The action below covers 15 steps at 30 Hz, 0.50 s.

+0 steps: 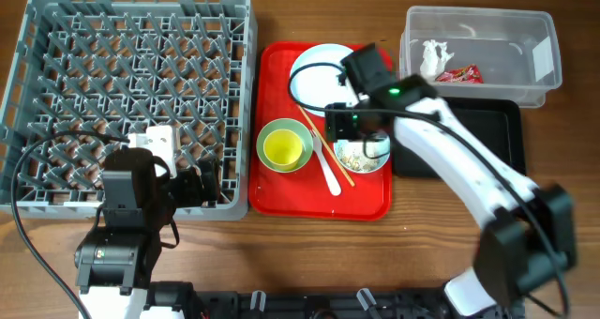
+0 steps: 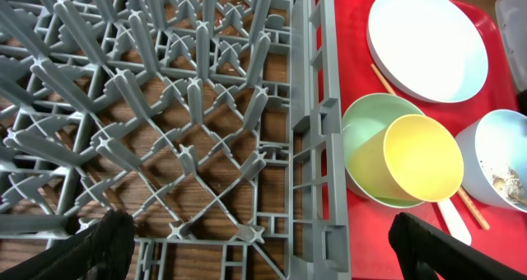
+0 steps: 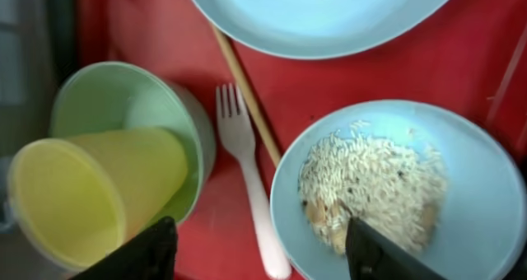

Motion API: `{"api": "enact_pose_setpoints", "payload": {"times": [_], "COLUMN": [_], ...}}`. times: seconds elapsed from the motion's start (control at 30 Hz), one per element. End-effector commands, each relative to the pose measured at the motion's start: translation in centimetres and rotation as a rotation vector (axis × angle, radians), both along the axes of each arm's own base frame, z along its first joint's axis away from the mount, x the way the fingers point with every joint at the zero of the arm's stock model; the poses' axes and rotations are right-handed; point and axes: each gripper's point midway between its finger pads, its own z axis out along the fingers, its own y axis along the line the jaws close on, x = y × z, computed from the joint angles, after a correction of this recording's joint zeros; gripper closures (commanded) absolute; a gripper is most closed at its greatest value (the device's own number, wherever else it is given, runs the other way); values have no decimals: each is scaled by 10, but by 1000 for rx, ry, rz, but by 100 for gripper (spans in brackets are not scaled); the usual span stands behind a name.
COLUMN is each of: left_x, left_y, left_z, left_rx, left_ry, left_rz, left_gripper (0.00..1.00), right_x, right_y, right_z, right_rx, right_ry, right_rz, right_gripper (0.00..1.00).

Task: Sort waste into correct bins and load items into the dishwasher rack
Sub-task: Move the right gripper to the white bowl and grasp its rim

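The rack (image 1: 131, 37) stood left of the serving tray (image 1: 281, 192). On that tray the plate (image 1: 314, 70) lay behind; a cup (image 1: 284, 147) lay in the left bowl (image 1: 265, 155), crumbs (image 1: 354, 155) in the right bowl (image 1: 375, 158), fork (image 1: 328, 169) and chopsticks (image 1: 314, 131) between. Further right, a tub (image 1: 497, 56) held tissue (image 1: 436, 54) and wrapper (image 1: 459, 74), a flat tray (image 1: 487, 131) before it.

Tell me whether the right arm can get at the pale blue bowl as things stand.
Probably yes: the right gripper hangs over the pale blue bowl, jaws open, with nothing between gripper and bowl; the white fork lies beside it.
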Motion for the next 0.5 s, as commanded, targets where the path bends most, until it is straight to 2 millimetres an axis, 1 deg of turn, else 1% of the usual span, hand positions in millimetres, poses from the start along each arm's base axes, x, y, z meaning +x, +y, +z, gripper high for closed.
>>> {"api": "enact_pose_setpoints", "payload": {"times": [0.0, 0.13, 0.27, 0.33, 0.47], "left_x": [3, 3, 3, 3, 3], "left_y": [-2, -2, -2, -2, -2], "left_z": [10, 10, 10, 10, 10], "left_rx": [-19, -19, -19, -19, -19], "left_ry": [-23, -23, -23, -22, -23], "left_rz": [-2, -2, -2, -2, -2], "left_gripper": [0, 0, 0, 0, 0], "right_x": [1, 3, 2, 2, 6], "right_y": [1, 6, 12, 12, 8], "right_z": [-38, -64, -84, -88, -86], "right_rx": [-55, -69, -83, -93, -110], "right_ry": [77, 115, 140, 144, 127], "right_rz": [-99, -127, -140, -158, -190], "right_gripper": [38, 43, 53, 59, 77]}}
